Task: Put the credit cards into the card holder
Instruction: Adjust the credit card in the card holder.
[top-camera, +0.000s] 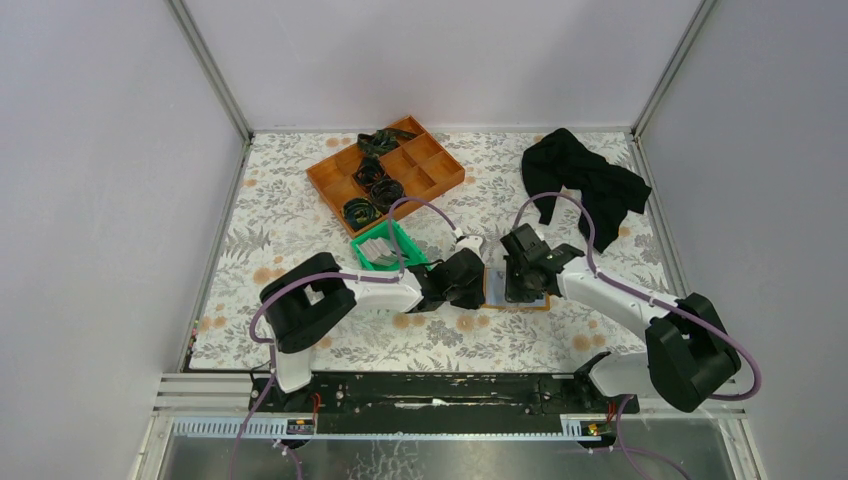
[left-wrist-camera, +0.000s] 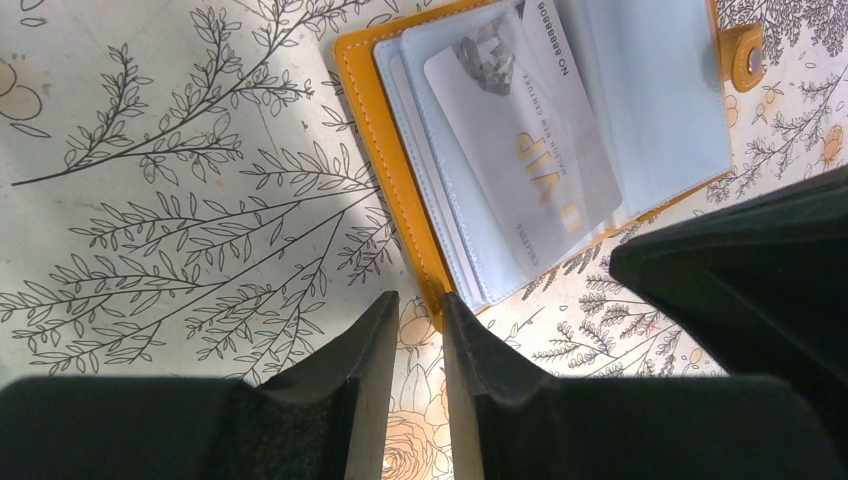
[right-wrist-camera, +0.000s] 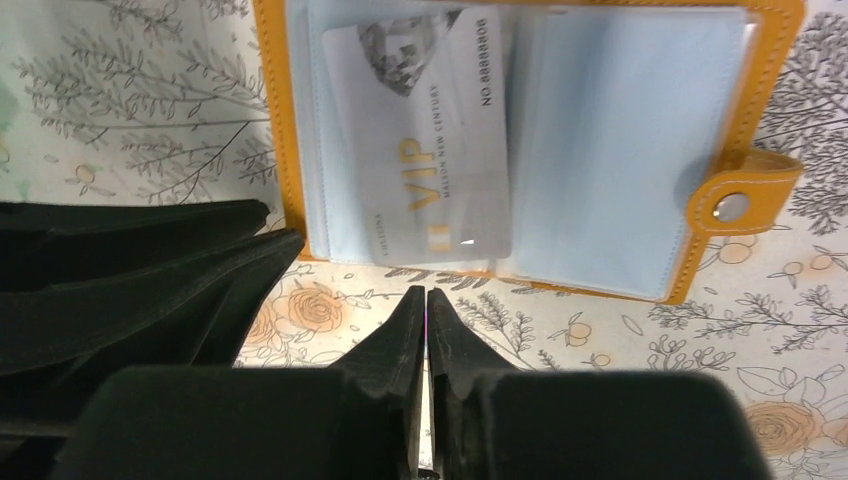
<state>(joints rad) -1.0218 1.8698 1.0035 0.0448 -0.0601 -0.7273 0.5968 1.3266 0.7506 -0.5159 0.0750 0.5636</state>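
This is a robotics lab test cell. Plain pale wall panels (top-camera: 100, 150) set in aluminium frame posts (top-camera: 215, 75) box in the surface (top-camera: 290, 215), which is covered with a floral printed cloth. Behind the orange compartment tray (top-camera: 322, 183) rises the bare back panel. On the tray's near side, a left arm (top-camera: 310, 300) and a right arm (top-camera: 680, 350), both trailing cables, stand bolted to a black rail (top-camera: 430, 392).

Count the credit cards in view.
1: a whitish-grey VIP card tucked in a clear sleeve of the open orange leather card holder. More may lie in the green plastic bin, too small to tell.
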